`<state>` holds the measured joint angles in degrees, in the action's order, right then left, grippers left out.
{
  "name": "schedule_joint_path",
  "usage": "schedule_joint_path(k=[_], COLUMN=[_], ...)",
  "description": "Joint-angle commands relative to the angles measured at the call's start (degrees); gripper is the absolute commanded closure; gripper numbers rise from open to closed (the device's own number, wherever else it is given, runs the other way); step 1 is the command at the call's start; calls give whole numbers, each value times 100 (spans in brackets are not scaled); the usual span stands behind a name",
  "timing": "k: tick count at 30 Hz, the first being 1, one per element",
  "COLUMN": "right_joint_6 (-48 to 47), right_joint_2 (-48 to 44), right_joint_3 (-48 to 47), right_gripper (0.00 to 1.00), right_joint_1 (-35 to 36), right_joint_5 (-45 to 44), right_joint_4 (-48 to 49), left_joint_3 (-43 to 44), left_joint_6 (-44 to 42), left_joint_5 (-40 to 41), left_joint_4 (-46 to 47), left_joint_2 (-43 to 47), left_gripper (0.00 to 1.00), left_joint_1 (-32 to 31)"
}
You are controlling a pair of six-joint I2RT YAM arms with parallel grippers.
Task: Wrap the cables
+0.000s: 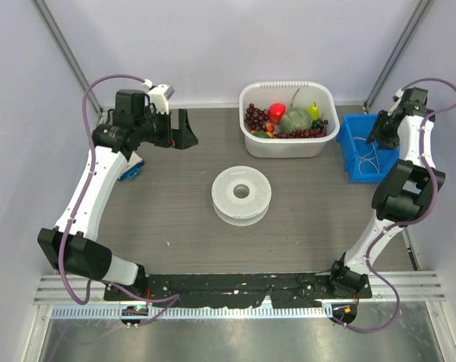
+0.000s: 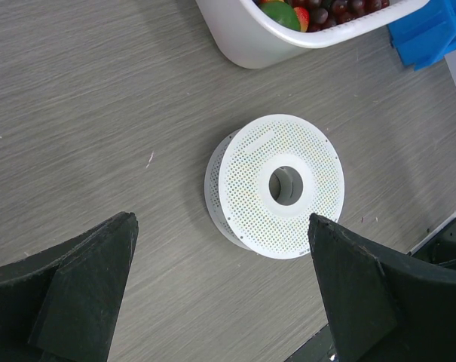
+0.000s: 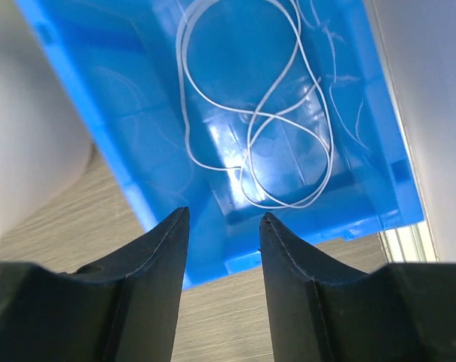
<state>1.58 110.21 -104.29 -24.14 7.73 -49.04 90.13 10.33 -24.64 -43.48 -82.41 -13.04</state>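
The thin white cable (image 3: 288,121) lies in loose loops inside the blue bin (image 3: 130,151) at the right of the table, also visible in the top view (image 1: 369,157). My right gripper (image 3: 224,219) hovers above the bin's near wall, open and empty, with the cable just beyond its tips. The white perforated spool (image 1: 243,194) lies flat at the table's middle; it also shows in the left wrist view (image 2: 276,185). My left gripper (image 2: 220,226) is wide open and empty, raised at the far left (image 1: 184,130), away from the spool.
A white tub (image 1: 288,121) of toy fruit stands at the back middle, next to the blue bin (image 1: 367,147). A small blue object (image 1: 132,170) lies under the left arm. Grey walls and frame posts close in the table's sides.
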Motion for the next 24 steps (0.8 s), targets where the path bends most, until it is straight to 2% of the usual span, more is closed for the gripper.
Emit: schedule_joint_path(k=[1,11,16,24], right_joint_6=[-80,834,1360,1696], right_joint_2=[264,879,1204,1582], right_joint_3=[198,243,-11,-214], right_gripper=[52,52,52,51], right_joint_1=[-3,164,243,252], right_joint_5=[-412,-1431,-1695,-1722], right_joint_4=[86,702,571,465], left_joint_3=[163,31,-13,-21], left_joint_6=[48,40,40,4], left_joint_5=[-137,-128,-111,-84], left_joint_4=[165,244,253,244], left_joint_2=[94,50,41,23], left_gripper=[0,0,0,0], left_joint_1=[29,29,29,29])
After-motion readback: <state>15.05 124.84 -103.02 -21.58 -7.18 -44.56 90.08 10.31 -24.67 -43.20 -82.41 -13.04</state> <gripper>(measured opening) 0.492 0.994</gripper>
